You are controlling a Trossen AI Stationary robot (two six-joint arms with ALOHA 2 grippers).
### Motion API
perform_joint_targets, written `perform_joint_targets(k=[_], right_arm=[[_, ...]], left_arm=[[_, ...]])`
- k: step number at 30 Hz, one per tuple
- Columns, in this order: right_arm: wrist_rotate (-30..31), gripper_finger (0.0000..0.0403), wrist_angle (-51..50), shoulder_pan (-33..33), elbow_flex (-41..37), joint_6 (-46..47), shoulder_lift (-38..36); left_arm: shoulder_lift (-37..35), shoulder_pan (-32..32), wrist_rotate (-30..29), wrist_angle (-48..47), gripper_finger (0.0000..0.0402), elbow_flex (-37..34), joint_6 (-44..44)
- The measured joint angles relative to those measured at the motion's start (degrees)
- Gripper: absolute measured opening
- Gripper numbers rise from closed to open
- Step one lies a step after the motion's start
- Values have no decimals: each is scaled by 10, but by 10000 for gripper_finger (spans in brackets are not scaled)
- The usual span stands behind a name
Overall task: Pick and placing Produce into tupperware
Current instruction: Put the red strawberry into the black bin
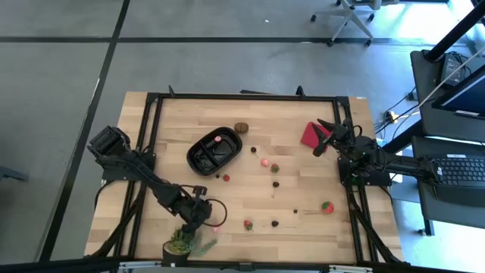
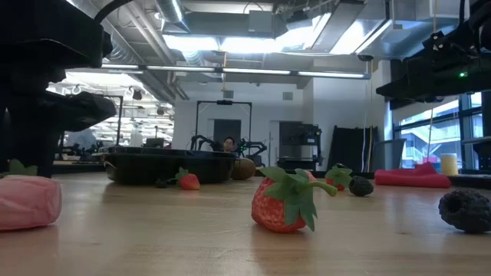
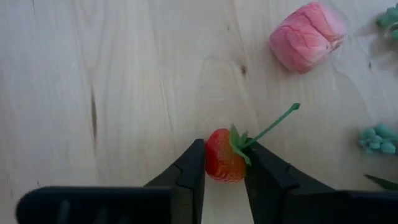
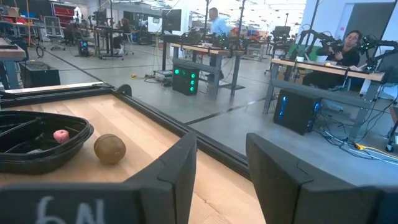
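— Red plastic strawberry w/ a green leafy top and thin stem (image 3: 225,155) sits between our left gripper (image 3: 224,171) fingers (image 3: 191,171), low on the pale wood tabletop (image 1: 303,205) near the front edge. Fingers look closed onto its sides, so we read that as a pinch for lifting.

— And the black oblong plastic tupperware tray w/ inner compartments (image 1: 203,161)?

— Well apart, up toward the tabletop's middle, w/ one pink piece (image 1: 217,139) already in it. Brown round piece (image 1: 241,127) lies just beside its far end; other red bits and dark berries are scattered btwn.

— Why grip side-on?

— Prob. keeps the stem clear. Soft pink lump (image 3: 306,36) and green spiky potted plant (image 1: 182,243) are near, so we'd lift straight up.

— Right gripper (image 4: 219,168)?

— Waits raised at the right edge by the flat red square (image 1: 311,135), fingers apart, holding nothing.
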Motion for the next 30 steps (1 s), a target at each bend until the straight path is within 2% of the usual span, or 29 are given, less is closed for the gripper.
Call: perform_joint_targets(k=[7,14,18,25,30], right_arm=[[0,142,0,0,0,0,0],[0,142,1,0,0,1,0],[0,142,1,0,0,1,0],[0,142,1,0,0,0,0],[0,142,1,0,0,0,0]], left_arm=[[-18,3,-14,-27,85,-1,0],[-81,14,-32,-82,74,-1,0],[-132,29,-73,-130,77,-1,0],[-219,93,-190,-172,82,-1,1],[-258,159,-213,-168,75,0,0]])
